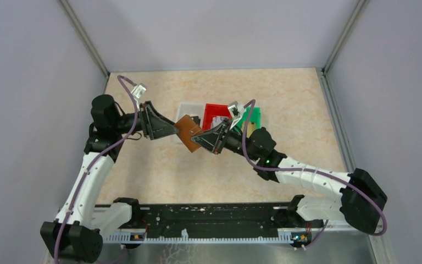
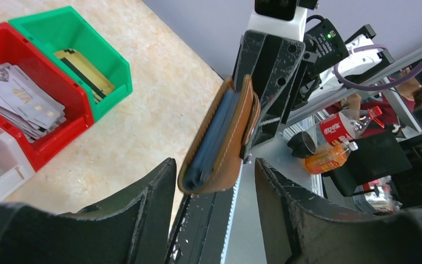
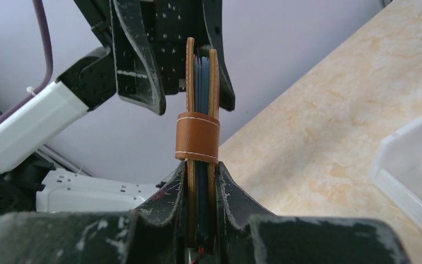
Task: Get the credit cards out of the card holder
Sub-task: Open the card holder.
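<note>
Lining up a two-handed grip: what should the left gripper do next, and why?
Probably close the left gripper on the card holder: its jaws straddle the free end without touching, while the right gripper clamps the other end, tab strap fastened.

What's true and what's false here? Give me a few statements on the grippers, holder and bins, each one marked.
1. The right gripper is clamped on the card holder. True.
2. The card holder lies flat on the table. False: it is held in the air between both grippers.
3. The left gripper has one finger on each side of the holder. True.
4. The holder is unfolded. False: it is folded shut, its strap round the edge.
5. The red bin is empty. False: it holds silvery cards.
6. The green bin holds gold cards. True.
</note>
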Robot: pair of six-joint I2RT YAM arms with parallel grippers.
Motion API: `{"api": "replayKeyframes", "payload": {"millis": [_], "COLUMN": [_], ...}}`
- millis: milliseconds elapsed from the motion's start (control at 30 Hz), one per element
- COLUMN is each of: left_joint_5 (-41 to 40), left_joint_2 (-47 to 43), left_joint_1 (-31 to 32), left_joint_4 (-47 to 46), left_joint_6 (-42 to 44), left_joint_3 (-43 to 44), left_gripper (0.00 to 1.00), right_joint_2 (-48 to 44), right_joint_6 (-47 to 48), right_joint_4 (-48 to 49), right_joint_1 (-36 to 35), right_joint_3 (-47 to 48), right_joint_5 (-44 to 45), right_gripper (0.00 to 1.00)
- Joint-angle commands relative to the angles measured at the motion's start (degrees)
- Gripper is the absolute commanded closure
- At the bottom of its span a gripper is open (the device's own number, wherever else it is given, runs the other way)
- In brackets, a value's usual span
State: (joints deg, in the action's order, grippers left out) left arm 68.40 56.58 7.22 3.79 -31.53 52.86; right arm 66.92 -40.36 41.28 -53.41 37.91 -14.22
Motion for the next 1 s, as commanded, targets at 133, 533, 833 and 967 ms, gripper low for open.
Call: {"api": "replayKeyframes", "payload": {"millis": [133, 533, 833, 967], "left_joint_5": [2.47, 2.02, -6.30, -15.43], "left_joint_2": [-1.22, -0.12, 0.97, 1.36], "left_joint_1": [-0.37, -0.37, -0.37, -0.37], "left_joint_4": [-6.59, -13.67, 5.60, 14.35], "left_joint_6": [-7.18, -12.72, 7.58, 22.42], "left_joint_3": [-3.45, -3.15, 1.02, 3.51], "left_gripper": [0.40, 0.67, 1.00, 1.00], "right_joint_2": [-0.53, 4.53, 1.13, -1.04], "right_joint_6": [-0.38, 4.69, 9.95, 11.97], "right_joint_4": [10.44, 10.90, -10.52, -27.19], "right_joint_1": [-1.52, -6.98, -7.95, -8.05], "right_joint_3": [-0.73, 1.18, 5.65, 11.31], "right_joint_5": [4.46, 11.58, 24.60, 35.02], "right_gripper": [1.00, 1.00, 0.40, 0.31]}}
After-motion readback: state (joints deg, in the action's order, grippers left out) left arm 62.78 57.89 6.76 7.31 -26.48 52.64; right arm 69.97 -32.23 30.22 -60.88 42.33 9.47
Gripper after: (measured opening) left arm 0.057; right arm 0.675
